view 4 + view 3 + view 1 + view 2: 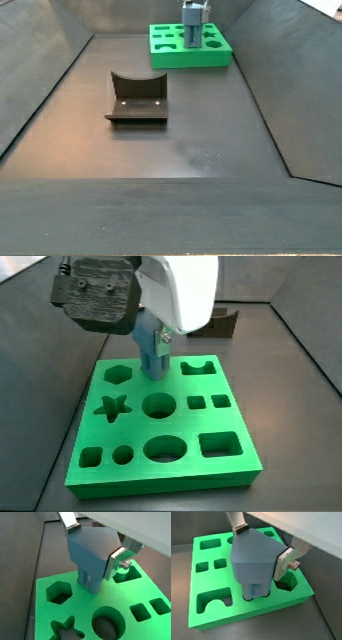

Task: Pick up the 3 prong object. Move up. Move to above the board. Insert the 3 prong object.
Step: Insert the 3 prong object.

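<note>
Three steps look done: the gripper point(260, 556), clamped on the 3 prong object point(254, 564), has its prongs entering the board point(211, 619); releasing remains.

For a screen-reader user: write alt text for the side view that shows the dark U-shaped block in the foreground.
At the far end of a dark grey bin, the tool holds the light-blue 3 prong object upright, its lower end at the green board. Nearer the camera, a dark brown U-shaped block lies apart on the bin floor.
</note>
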